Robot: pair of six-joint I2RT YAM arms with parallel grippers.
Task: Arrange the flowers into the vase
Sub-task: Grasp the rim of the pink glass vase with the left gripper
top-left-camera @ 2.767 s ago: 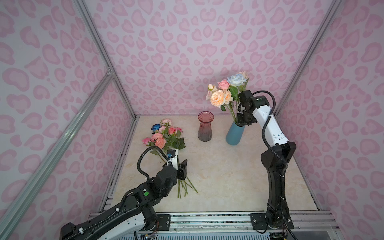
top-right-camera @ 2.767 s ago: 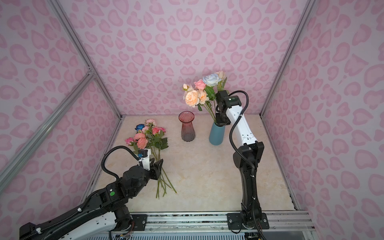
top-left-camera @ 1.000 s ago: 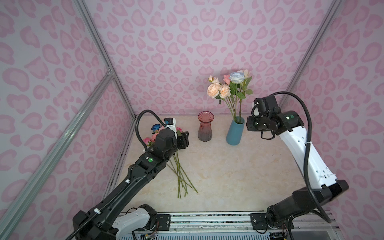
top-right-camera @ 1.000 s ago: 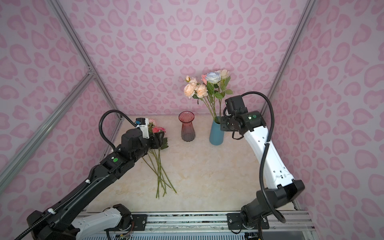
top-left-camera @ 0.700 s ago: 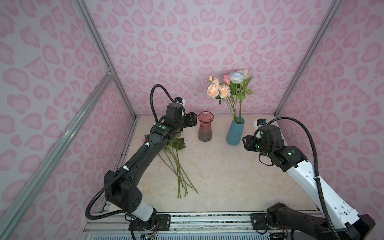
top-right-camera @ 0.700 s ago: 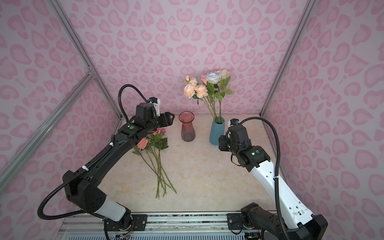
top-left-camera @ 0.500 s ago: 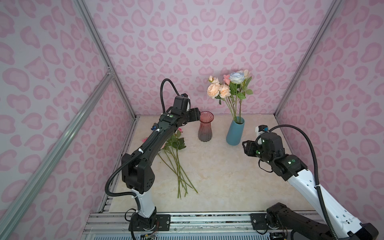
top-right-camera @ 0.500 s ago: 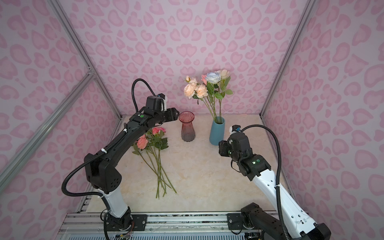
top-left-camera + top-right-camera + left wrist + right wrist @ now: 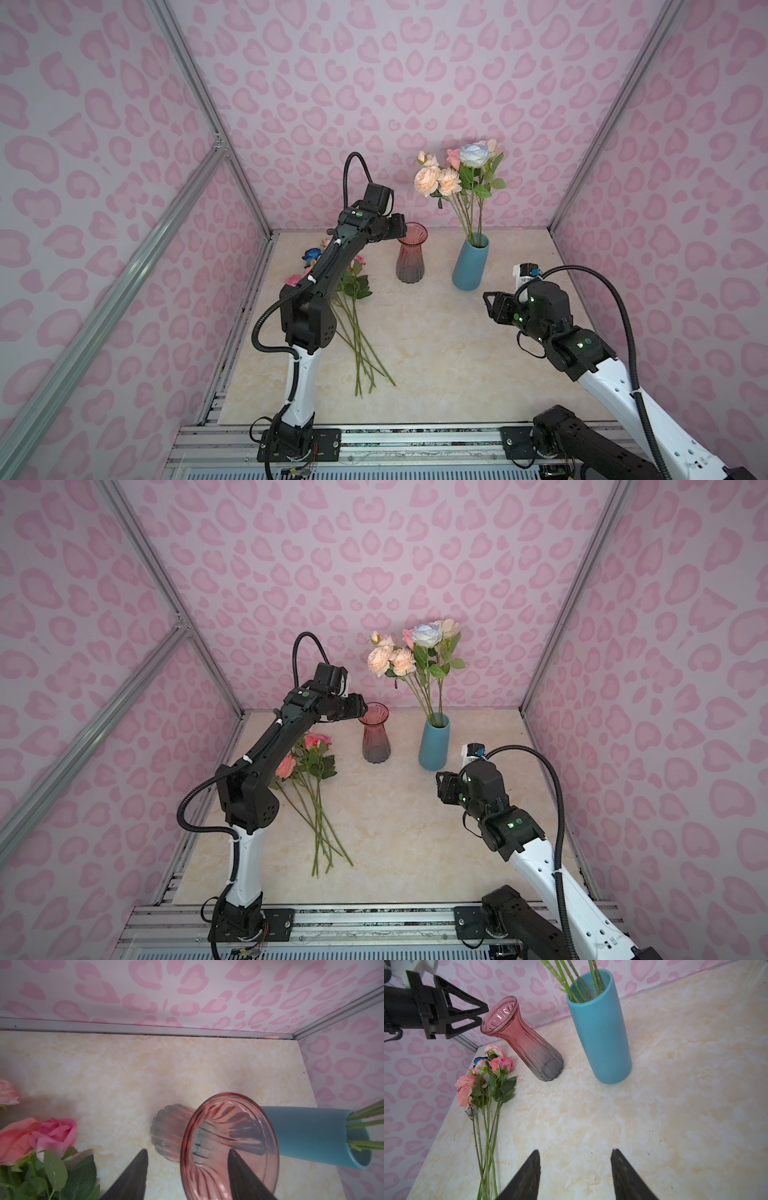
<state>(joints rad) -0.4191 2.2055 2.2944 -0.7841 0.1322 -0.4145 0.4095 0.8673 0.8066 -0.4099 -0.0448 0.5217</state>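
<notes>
Pink glass vase (image 9: 521, 1032) stands at your left claw (image 9: 482, 1013), jaws apart beside its rim. Your right claw (image 9: 575, 1150) hangs apart and empty. Some flowers (image 9: 309, 762) lie on the desk's (image 9: 415, 825) left side; others stand in the blue vase (image 9: 433, 746).

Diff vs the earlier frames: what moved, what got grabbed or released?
Left gripper rose from the table flowers and swung back to the pink vase, open jaws straddling its rim. Right gripper came off the bouquet in the blue vase and withdrew toward the front, open, empty. Vases and table flowers stayed put.
</notes>
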